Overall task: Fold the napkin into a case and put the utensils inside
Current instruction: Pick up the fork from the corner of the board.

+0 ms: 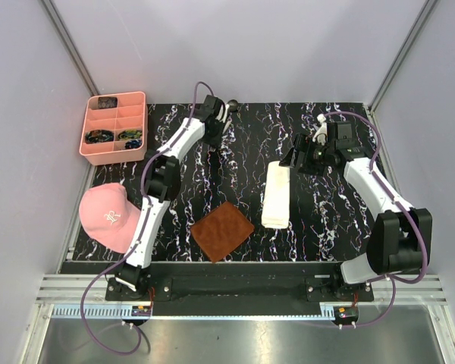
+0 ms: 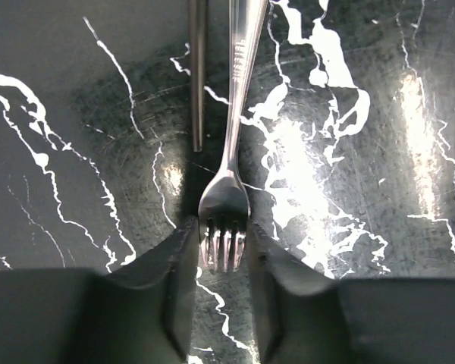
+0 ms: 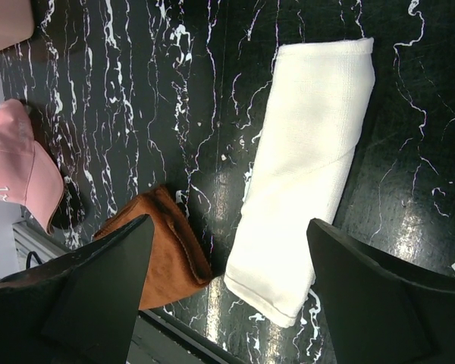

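L end effector (image 2: pixel 222 227) fingers (image 2: pixel 174 288) flank the fork (image 2: pixel 226 205) tines at the bench (image 1: pixel 326 220) far edge. They sit close on both sides; can't tell if clamped. Dark spoon handle (image 2: pixel 199 76) lies just beside, parallel. Folded napkin case (image 1: pixel 276 195) lies right of centre w/ bare bench round it. R end effector (image 3: pixel 229 221) hovers above it, spread wide, holding nothing. Brown mat (image 1: pixel 222 231) sits nr front edge. Pink tray (image 1: pixel 115 127) & cap (image 1: pixel 108 216) are far left.

Left arm stretched far forward, left pincer (image 2: pixel 224 243) pinched narrow; right arm bent, right pincer (image 3: pixel 229 224) gaping wide.
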Motion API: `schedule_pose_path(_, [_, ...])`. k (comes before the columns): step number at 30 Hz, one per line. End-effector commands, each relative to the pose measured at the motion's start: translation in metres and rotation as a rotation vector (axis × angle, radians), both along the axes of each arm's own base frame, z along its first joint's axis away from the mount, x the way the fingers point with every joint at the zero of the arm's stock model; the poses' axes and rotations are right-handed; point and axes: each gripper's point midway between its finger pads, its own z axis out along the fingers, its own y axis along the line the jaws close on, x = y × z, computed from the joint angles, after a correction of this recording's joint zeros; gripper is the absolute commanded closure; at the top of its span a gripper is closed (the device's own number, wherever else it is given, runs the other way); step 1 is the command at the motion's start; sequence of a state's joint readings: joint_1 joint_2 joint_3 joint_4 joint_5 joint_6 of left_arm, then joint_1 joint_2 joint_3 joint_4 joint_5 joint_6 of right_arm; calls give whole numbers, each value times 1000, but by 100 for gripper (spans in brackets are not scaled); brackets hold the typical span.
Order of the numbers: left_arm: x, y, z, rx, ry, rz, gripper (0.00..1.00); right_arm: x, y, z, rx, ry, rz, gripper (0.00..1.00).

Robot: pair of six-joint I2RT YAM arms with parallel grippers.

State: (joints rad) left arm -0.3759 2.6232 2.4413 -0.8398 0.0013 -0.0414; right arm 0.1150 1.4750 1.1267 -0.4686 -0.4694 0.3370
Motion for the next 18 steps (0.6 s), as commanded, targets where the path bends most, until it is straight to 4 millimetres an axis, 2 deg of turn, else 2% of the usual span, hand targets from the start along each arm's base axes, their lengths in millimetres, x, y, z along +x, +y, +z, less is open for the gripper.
schedule_pose_path(1, [5,1,8,18,-22,-4,81,0,3,21,28,-66,11,8])
schedule_pose_path(4, [6,1,13,5,-27,9,90,-5,4,13,37,-39,15,8])
schedule_pose_path(5, [4,-4,22,-36,-27,-1,92,-8,7,10,44,-27,26,8])
schedule_pose_path(7, [-2,-8,28,-100,-5,19,94,-13,10,4,52,-6,39,8])
schedule_pose_path(8, [-4,-14,52,-151,-29,19,94,-16,15,2,61,3,54,8])
schedule_pose_path(9, [-11,-17,49,-208,2,20,95,-19,17,-1,75,14,59,8])
schedule_pose_path(10, [-16,-21,57,-273,22,64,95,-22,19,-2,93,22,66,8])
schedule_pose_path(12, [-35,-34,84,-452,54,56,96,-27,25,-6,120,32,66,7])
schedule_pose_path(13, [-45,-43,123,-574,40,83,96,-31,29,-3,142,30,80,7])
schedule_pose_path(14, [-59,-56,115,-685,67,45,96,-35,31,-6,159,38,83,7])
schedule_pose_path(15, [-69,-63,126,-762,71,36,96,-35,37,-3,187,32,87,7])
schedule_pose_path(16, [-79,-69,158,-869,75,64,96,-38,42,0,214,35,101,7])
schedule_pose_path(17, [-92,-72,153,-933,92,57,96,-41,44,1,229,35,105,7])
schedule_pose_path(18, [-99,-75,160,-984,101,61,96,-41,47,5,245,28,103,7])
